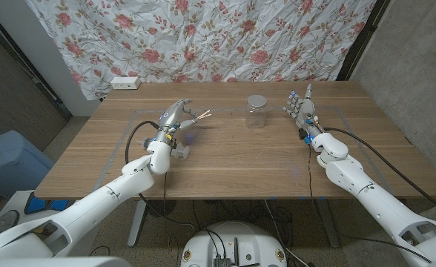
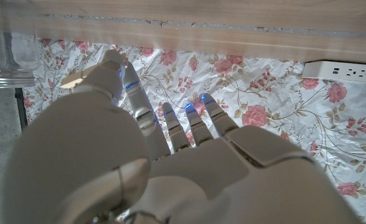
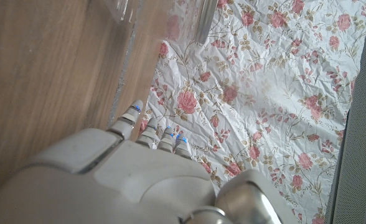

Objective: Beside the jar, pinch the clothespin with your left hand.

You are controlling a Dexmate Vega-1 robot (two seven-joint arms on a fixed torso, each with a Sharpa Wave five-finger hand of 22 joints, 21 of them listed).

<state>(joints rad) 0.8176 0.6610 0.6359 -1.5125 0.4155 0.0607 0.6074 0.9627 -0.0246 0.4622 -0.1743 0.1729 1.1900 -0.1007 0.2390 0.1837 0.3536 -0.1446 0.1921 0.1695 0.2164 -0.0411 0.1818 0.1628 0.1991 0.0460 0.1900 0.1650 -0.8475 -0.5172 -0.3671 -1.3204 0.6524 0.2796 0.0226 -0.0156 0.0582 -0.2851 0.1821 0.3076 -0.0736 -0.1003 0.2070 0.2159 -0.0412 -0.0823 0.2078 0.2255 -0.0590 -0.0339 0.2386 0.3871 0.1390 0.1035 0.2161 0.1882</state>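
Left robot hand (image 1: 175,116) pinches clothespin (image 1: 201,116), grip partly hidden; right robot hand (image 1: 301,104) open, holding nothing.

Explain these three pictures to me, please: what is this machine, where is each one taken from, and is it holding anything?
It is a robot with two arms ending in hands. One picture looks down from its head; the others come from wrist cameras behind each hand. On the wooden table stands a clear jar. The left hand pinches a wooden clothespin beside the jar. The right hand stands upright, holding nothing. A white power strip lies at the table's far edge.
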